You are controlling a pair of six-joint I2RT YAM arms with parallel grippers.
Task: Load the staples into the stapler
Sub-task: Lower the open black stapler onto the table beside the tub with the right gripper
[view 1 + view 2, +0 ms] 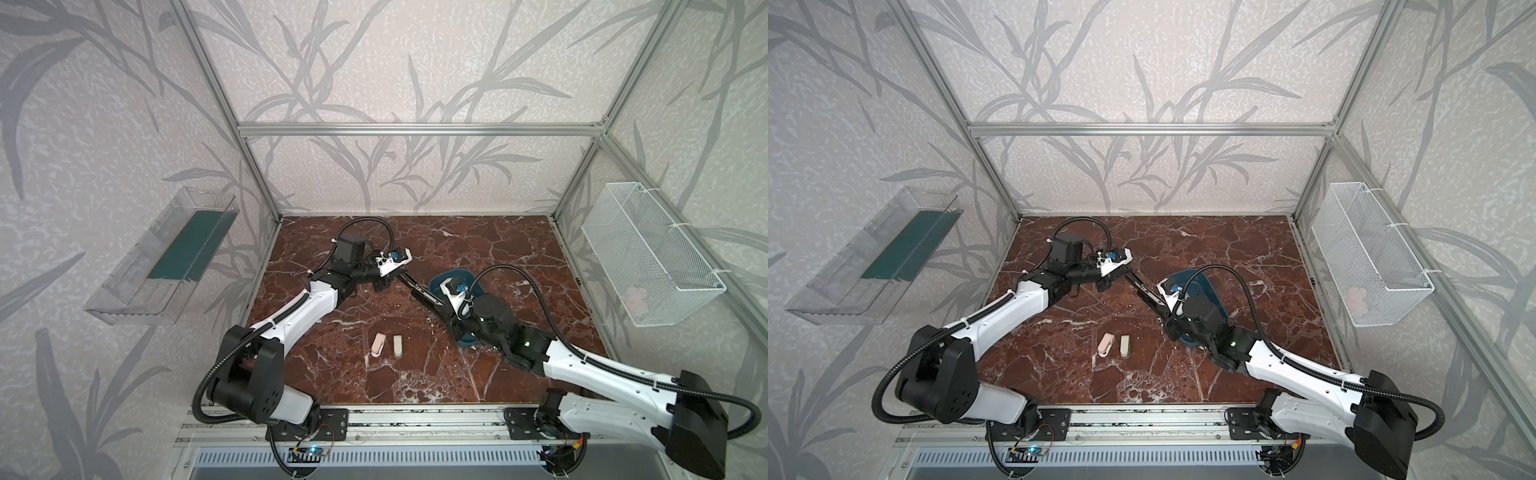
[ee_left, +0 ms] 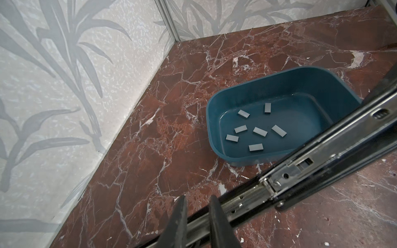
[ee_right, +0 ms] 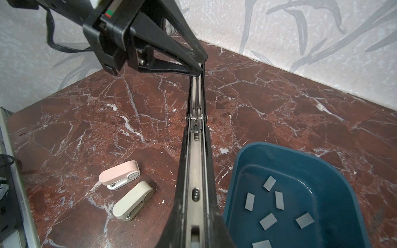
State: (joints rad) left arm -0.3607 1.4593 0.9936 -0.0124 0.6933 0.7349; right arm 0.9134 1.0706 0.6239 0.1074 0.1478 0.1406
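The staples (image 2: 260, 131) lie loose on the floor of a teal tub (image 2: 214, 103), well apart from the stapler's open channel. Both top views hide them: the right arm and its wrist camera cover most of the tub (image 1: 436, 280), leaving only a stretch of rim. The left wrist view shows seven strips. The right wrist view shows six (image 3: 268, 221), one of them cut off by the frame edge. They are small, flat, dull grey rectangles lying at scattered angles, none touching another.

The stapler (image 3: 196, 171) is black and folded out into one long line, its bright metal rail and spring facing up. It runs just beside the tub (image 3: 236, 171). Both its ends are hidden inside the fingers. Whether it touches the marble table (image 3: 279, 107) I cannot tell.

The left gripper (image 2: 197, 206) is pinched narrow on one end of the stapler (image 2: 322, 154), and its tips (image 3: 198, 66) sit apart, one on each side of it. The right gripper (image 3: 196, 232) clamps the other end, a finger on each side.

Two small staplers — one pink (image 3: 120, 175), one cream (image 3: 133, 201) — lie side by side on the table. The pink one carries a mark on its rounded end, too small to read.
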